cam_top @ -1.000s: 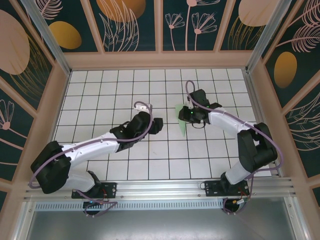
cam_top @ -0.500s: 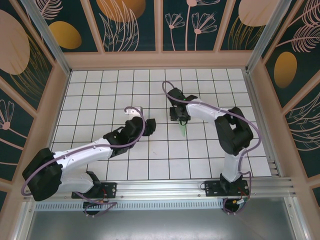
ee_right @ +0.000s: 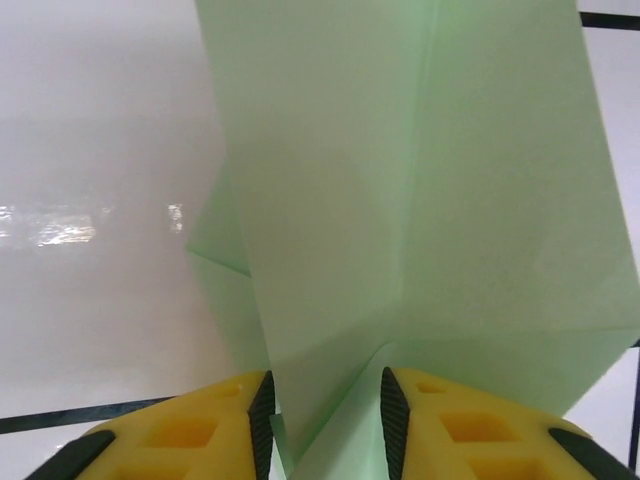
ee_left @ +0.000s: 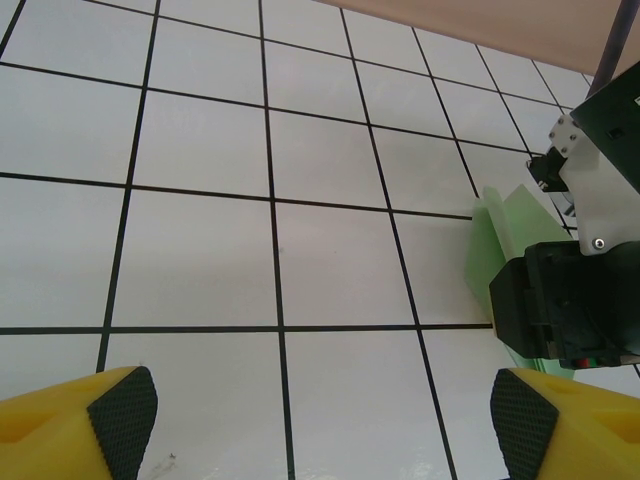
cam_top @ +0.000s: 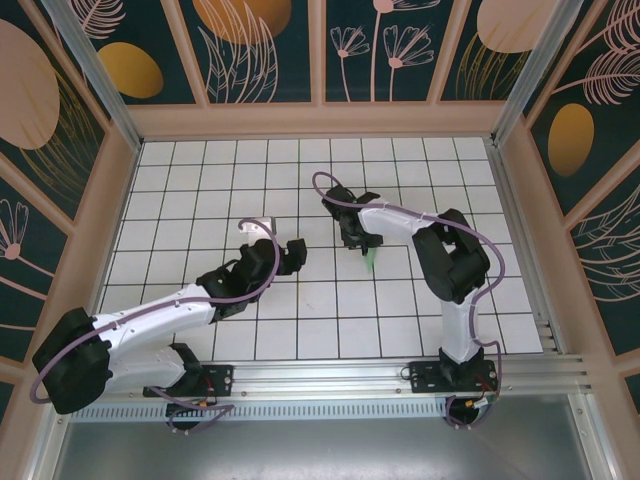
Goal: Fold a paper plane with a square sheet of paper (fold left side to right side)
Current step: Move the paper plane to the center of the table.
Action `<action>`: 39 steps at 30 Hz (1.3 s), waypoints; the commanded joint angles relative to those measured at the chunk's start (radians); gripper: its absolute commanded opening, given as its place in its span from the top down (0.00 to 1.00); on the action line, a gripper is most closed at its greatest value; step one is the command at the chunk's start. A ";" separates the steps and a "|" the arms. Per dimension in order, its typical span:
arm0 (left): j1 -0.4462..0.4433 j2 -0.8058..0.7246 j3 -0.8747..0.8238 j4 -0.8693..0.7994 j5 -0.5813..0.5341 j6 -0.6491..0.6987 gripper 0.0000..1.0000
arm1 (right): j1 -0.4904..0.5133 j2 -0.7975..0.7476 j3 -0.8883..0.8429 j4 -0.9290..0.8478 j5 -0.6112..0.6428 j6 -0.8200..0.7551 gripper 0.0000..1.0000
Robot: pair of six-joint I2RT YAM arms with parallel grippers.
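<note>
- The green paper is a thin, pale mint sheet, already folded. In the right wrist view it has several overlapping flaps. One long crease runs up its middle, and shorter slanted creases meet low down near the fingers.
- From the top camera the green paper shows as a slim green sliver. It sits near the middle of the white tiled floor, just right of centre, poking out below the right gripper.
- In the left wrist view the green paper stands at the right edge as a narrow strip with a sloping top. The black body of the right arm partly hides it.
- The left gripper is left of the paper and apart from it, well above the tiles.
- In its own camera the left gripper is spread wide. Its yellow fingers sit at the two bottom corners, with bare tile between the black pads and nothing held.
- The right gripper sits right on top of the paper in the top view.
- In its own camera the right gripper is drawn in narrow. Its yellow fingers have black pads set close on either side of the paper's lower folds, and the layers fill the gap, but it is still closing and does not grip the sheet yet.
</note>
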 commanded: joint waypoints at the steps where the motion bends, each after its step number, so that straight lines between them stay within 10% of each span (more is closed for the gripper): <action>1: 0.003 -0.011 -0.014 0.018 -0.017 -0.015 0.10 | 0.007 0.010 0.023 -0.049 0.050 0.002 0.66; 10: 0.003 -0.001 -0.006 0.011 -0.012 -0.014 0.08 | -0.003 -0.039 0.008 -0.057 0.050 -0.003 0.99; 22: 0.003 0.005 0.003 0.008 -0.004 -0.011 0.06 | -0.117 -0.222 -0.125 0.081 -0.354 -0.050 1.00; 39: 0.004 0.008 0.011 -0.003 -0.016 -0.006 0.01 | -0.145 -0.123 -0.166 0.106 -0.386 -0.049 0.91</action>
